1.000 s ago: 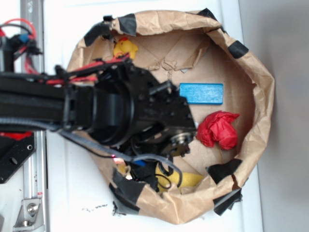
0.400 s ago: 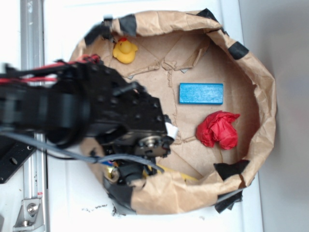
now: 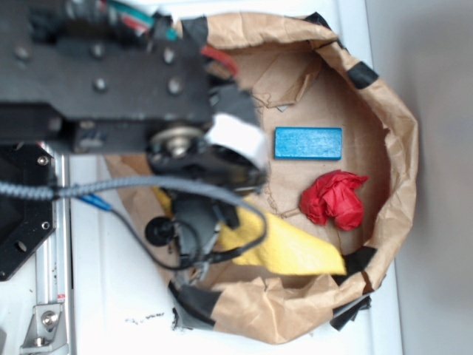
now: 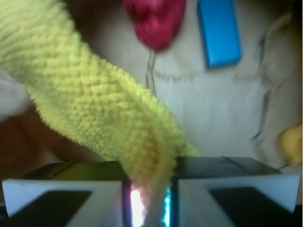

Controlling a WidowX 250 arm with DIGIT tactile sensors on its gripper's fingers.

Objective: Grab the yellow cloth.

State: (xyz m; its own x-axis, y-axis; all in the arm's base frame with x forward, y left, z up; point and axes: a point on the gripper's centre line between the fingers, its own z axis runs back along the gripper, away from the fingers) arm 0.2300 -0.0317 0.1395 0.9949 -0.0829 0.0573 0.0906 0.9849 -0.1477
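You get bright, even overhead light; the arm (image 3: 111, 81) is close and blurred. Your wrist view is soft, washed-out white, the yellow cloth (image 4: 94, 99) sharpest, far edges smeared.

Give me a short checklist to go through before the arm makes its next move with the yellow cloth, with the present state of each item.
1. Cloth between the jaws: ok. The wrist view shows the yellow cloth pinched in the gripper, jaws closed on a fold.
2. Only the cloth is gripped: ok. No bag paper shows between the jaws.
3. Cloth free of the paper bag: cannot tell. Its far tip lies near the black tape at the rim.
4. Red cloth ball clear of the cloth: ok in the exterior view, a gap shows.
5. Blue block clear: ok, it lies apart.
6. Cable not snagging the cloth: cannot tell. The cable loops across it.
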